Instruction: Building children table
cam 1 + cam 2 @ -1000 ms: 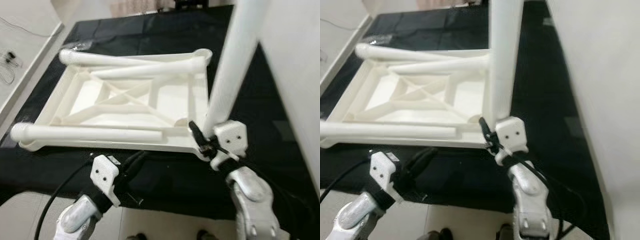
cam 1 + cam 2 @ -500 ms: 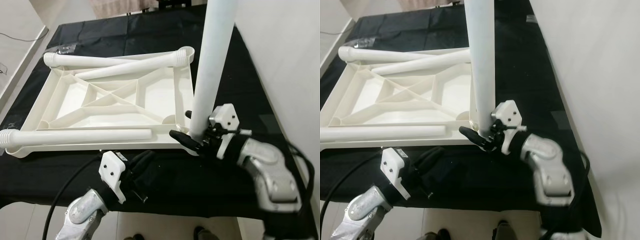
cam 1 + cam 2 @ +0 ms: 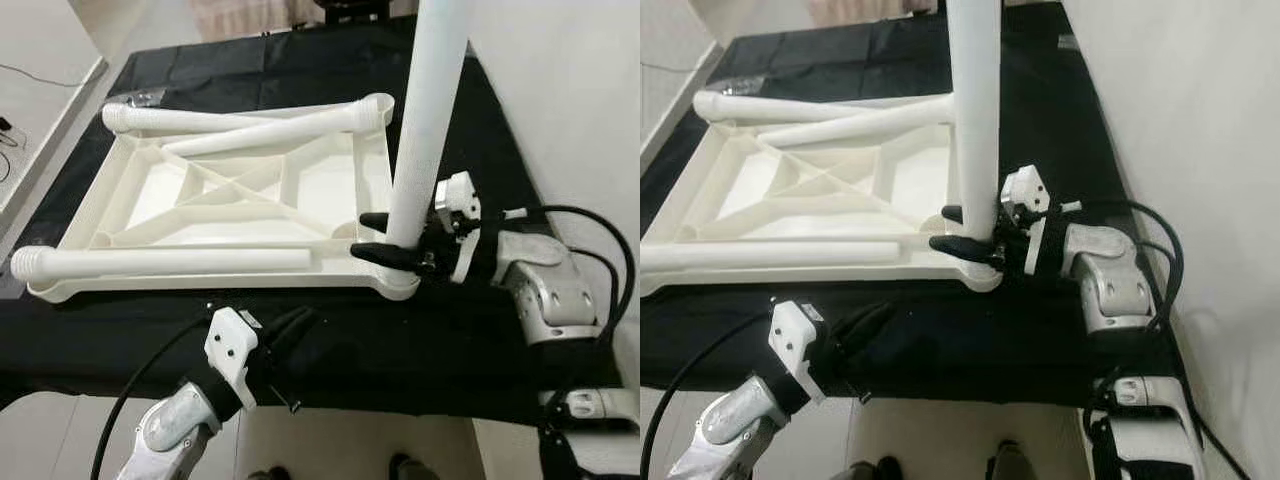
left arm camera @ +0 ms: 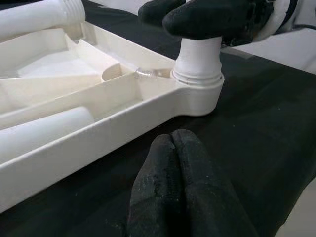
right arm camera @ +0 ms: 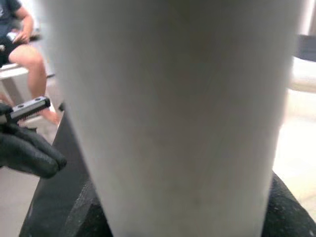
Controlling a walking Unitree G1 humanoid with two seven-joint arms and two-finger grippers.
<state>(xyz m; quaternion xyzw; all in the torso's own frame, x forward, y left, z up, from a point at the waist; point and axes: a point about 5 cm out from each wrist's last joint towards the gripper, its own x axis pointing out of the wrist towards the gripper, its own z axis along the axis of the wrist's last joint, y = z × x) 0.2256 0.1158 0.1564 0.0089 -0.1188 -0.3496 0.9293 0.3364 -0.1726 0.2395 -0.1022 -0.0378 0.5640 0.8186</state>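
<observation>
Right gripper: your fingers clamp the upright white leg just above its socket | leg stands in the near right corner of the upturned tabletop on the black cloth | left gripper: pinched closed on nothing, just beside the near rim

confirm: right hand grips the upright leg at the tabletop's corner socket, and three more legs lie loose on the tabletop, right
Yes: the left eye view shows three loose legs lying on the tabletop. The rest holds: the right hand grips the upright leg at the corner socket.
</observation>
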